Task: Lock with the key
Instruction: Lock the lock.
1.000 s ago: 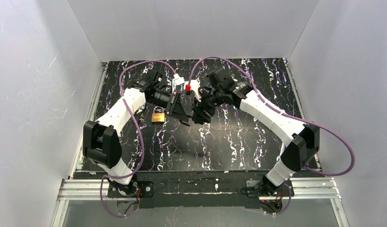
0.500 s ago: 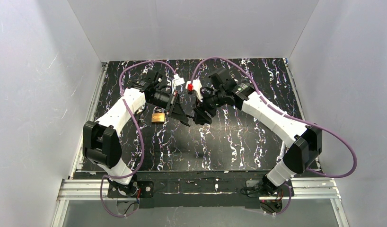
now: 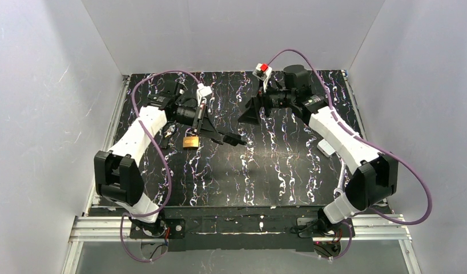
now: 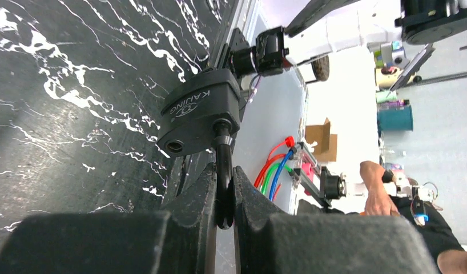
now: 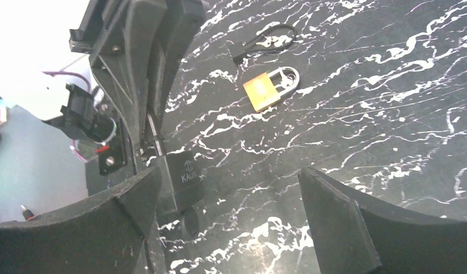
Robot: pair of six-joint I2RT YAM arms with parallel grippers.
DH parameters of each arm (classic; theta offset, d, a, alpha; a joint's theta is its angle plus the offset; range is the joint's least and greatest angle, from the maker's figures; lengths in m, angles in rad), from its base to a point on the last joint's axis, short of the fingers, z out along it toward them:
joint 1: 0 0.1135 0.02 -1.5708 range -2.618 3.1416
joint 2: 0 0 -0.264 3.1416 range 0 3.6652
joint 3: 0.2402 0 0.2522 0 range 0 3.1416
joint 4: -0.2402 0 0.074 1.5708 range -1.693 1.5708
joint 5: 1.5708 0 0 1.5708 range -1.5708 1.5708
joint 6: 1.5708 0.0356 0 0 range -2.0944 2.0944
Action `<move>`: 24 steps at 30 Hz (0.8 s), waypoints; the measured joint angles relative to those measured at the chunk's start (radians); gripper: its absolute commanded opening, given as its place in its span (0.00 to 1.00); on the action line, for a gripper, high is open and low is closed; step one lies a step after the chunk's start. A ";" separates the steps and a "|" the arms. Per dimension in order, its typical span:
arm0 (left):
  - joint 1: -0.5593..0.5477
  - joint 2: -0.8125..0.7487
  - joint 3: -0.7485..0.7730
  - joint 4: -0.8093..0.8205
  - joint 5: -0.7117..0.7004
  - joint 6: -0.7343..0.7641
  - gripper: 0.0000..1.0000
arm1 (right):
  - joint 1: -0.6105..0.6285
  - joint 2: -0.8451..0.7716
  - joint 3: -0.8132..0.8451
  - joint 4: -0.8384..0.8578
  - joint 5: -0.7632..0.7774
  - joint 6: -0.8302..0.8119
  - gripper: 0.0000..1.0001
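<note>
The left gripper [image 4: 222, 191] is clamped on the shackle of a black padlock [image 4: 200, 111] over the middle of the desk [image 3: 288, 171]. The right gripper [image 5: 228, 194] gapes wide near the far edge. The lock [image 3: 190, 141] lies flat left of centre, touching neither gripper.

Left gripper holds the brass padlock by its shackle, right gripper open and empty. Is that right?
Not quite. The left wrist view shows the left gripper shut on the shackle of the black padlock, not the brass one. The brass lock lies on the table. The right gripper is open and empty, as stated.
</note>
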 measured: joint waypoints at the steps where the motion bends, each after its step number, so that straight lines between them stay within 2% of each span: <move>1: 0.013 -0.009 0.000 0.014 0.003 -0.017 0.00 | -0.005 -0.001 -0.020 0.048 -0.009 0.042 0.98; 4: 0.063 -0.051 -0.007 0.087 0.022 -0.096 0.00 | -0.018 0.005 -0.106 0.224 -0.067 0.195 0.98; 9: 0.140 -0.111 -0.036 0.191 0.041 -0.206 0.00 | -0.025 0.078 -0.126 0.391 -0.166 0.345 0.98; 14: 0.198 -0.134 -0.086 0.299 0.060 -0.313 0.00 | -0.025 0.101 -0.132 0.494 -0.211 0.391 0.98; 19: 0.204 -0.172 -0.211 0.529 0.070 -0.516 0.00 | -0.009 0.072 -0.169 0.612 -0.217 0.395 0.98; 24: 0.203 -0.180 -0.257 0.707 0.081 -0.676 0.00 | 0.044 0.068 -0.212 0.665 -0.217 0.365 0.98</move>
